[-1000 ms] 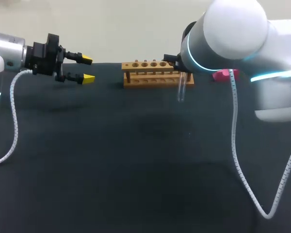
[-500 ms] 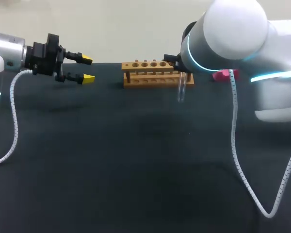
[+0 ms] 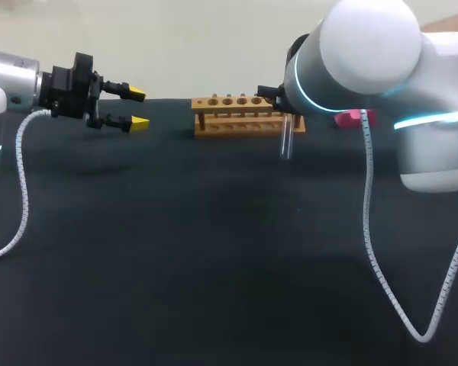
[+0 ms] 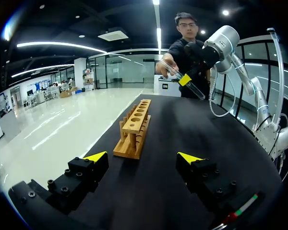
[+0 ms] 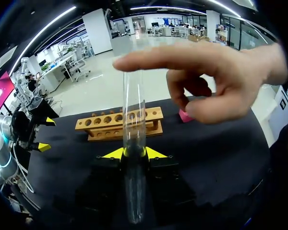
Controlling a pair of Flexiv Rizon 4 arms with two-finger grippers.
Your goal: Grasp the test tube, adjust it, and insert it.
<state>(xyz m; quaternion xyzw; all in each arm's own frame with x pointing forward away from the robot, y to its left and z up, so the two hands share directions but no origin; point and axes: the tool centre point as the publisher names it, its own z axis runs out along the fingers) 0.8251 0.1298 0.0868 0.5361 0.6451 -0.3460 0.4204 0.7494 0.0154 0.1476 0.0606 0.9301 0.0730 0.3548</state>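
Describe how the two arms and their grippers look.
Left arm: silver-white tube, cyan light ring. Right arm: bulky white rounded joints, cyan rings. Each trails a white coiled cable. Left gripper and right gripper: black bolted blocks with yellow wedge-shaped tips.

A person's hand [image 5: 221, 76] has reached in, and the test tube [image 3: 287, 142] now hangs straighter.

No legible text, label or number anywhere
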